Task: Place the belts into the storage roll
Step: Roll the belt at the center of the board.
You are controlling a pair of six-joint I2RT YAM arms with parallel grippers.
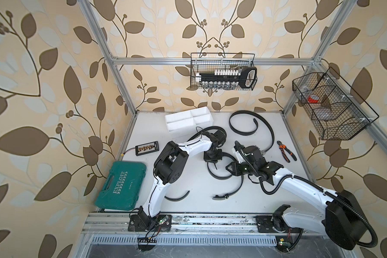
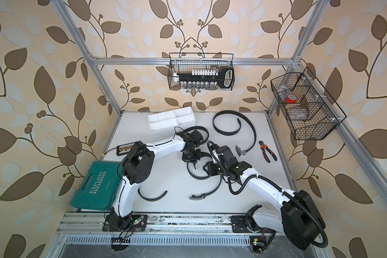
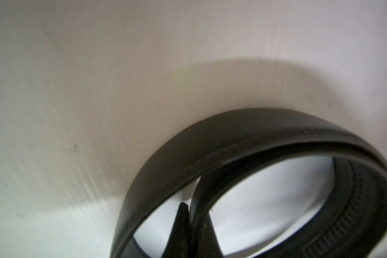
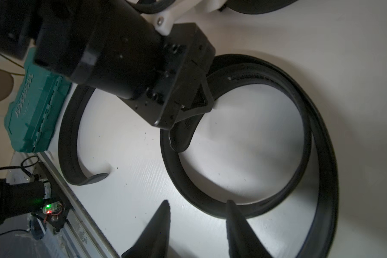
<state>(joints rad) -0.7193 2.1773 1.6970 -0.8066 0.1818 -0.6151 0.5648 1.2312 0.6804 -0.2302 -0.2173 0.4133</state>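
Three black belts lie on the white table. One is coiled into a ring [image 1: 219,176] at the centre, with its buckle [image 1: 220,196] trailing toward the front. My left gripper [image 1: 215,166] points down inside that ring, shut on the belt's inner end [image 3: 199,201]. My right gripper [image 4: 197,203] stands open just beside the ring [image 4: 324,156]. One of its fingertips [image 4: 229,204] overlaps the ring's edge, and nothing lies between the jaws. A second belt [image 1: 241,131] loops at the back right. A third [image 1: 177,197] curves under the left arm. The storage roll [image 1: 188,121], a white divided tray, stands at the back.
A green tool case [image 1: 121,187] lies at the front left, with a small black connector board [image 1: 146,148] behind it. Orange-handled pliers [image 1: 285,150] lie at the right. Wire baskets hang on the back frame [image 1: 222,71] and the right frame [image 1: 328,107].
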